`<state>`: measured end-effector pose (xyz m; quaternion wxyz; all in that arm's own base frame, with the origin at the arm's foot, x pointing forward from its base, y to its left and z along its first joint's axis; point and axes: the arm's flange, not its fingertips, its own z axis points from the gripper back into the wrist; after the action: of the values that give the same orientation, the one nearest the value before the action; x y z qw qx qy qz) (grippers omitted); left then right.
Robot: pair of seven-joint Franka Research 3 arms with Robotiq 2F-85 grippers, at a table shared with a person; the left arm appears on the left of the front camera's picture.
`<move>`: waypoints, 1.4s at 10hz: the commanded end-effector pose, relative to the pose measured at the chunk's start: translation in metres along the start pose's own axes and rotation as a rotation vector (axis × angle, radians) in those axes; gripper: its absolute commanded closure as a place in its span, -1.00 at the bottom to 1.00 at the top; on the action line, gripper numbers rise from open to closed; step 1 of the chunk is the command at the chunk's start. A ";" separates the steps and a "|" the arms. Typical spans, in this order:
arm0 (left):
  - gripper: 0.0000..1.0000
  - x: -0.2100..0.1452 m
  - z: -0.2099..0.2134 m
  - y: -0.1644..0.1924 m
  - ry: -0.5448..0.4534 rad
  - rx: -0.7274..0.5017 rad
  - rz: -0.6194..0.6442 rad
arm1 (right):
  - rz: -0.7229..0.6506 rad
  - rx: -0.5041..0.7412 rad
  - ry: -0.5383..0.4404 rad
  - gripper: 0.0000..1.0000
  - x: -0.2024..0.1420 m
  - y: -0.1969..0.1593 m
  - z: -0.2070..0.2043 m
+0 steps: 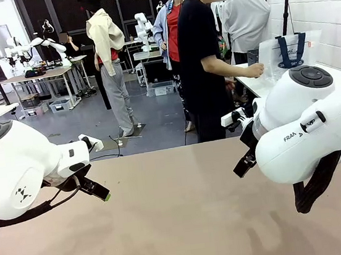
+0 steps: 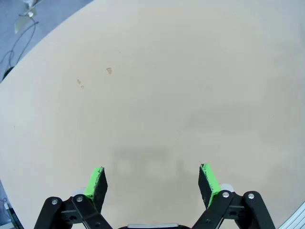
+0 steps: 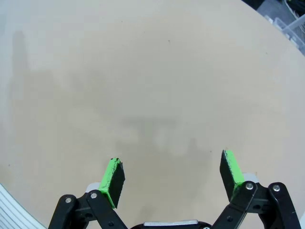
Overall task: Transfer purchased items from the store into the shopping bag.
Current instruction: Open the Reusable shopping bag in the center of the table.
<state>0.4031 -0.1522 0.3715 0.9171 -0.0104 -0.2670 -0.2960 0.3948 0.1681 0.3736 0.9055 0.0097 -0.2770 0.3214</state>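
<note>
Patience seems wisest: left end effector [image 2: 151,168] and right end effector [image 3: 171,157] hang spread and empty over the worktop [image 1: 182,219]; shopping bag [image 1: 292,56] stands far upper right.

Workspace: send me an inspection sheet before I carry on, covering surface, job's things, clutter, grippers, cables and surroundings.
Surface: tan table, bare where it shows, with a few small marks.
Job's things: shopping bag upright on a white side table at far right, a person's hand at it; nothing else seen.
Clutter: nothing seen.
Grippers: left gripper open, holding nothing, over the table; right gripper the same.
Cables: black cable looped under the left arm; dark bundle hanging under the right arm.
Surroundings: person in black beyond the far edge, turned toward the bag.
</note>
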 end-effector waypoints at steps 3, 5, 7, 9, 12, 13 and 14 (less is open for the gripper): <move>-1.00 0.000 0.000 0.001 0.000 0.001 0.002 | 0.000 0.000 0.000 -1.00 0.000 0.000 0.000; -1.00 0.000 0.000 0.001 0.000 0.001 0.002 | 0.000 0.000 0.000 -1.00 0.000 0.000 0.000; -1.00 0.000 0.000 0.001 0.000 0.001 0.002 | 0.000 0.000 0.000 -1.00 0.000 0.000 0.000; -1.00 0.000 0.000 0.001 0.000 0.001 0.002 | 0.000 0.000 0.000 -1.00 0.000 0.000 0.000; -1.00 0.000 0.000 0.001 0.000 0.001 0.002 | 0.000 0.000 0.000 -1.00 0.000 0.000 0.000; -1.00 0.000 0.000 0.001 0.000 0.001 0.002 | 0.000 0.000 0.000 -1.00 0.000 0.000 0.000; -1.00 0.000 0.000 0.001 0.000 0.001 0.002 | 0.000 0.000 0.000 -1.00 0.000 0.000 0.000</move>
<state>0.4031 -0.1522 0.3715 0.9171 -0.0104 -0.2670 -0.2959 0.3948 0.1681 0.3736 0.9055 0.0097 -0.2770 0.3214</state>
